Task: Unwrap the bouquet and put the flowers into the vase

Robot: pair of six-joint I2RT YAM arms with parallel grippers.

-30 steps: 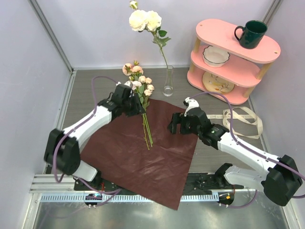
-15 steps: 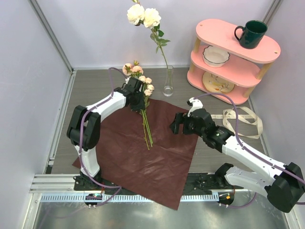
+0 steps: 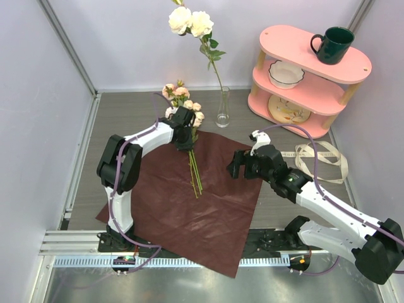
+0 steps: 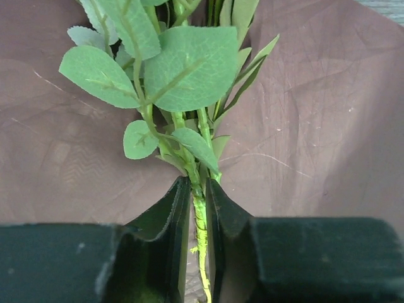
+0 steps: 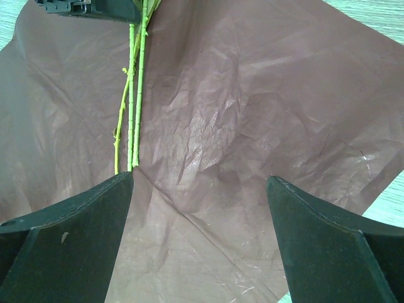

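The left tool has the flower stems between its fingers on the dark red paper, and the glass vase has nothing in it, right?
Not quite. The glass vase has one tall stem with white roses standing in it, as the top view shows. The left tool does have the flower stems between its fingers on the dark red paper.

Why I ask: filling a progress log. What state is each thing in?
wrapping paper: unwrapped, spread flat.
flowers: lying on the paper.
vase: upright, tall rose stem in it.
ribbon: untied, lying loose.
left gripper: jaws closed on the flowers' stems.
right gripper: jaws open, above paper.
mug: upright on shelf.
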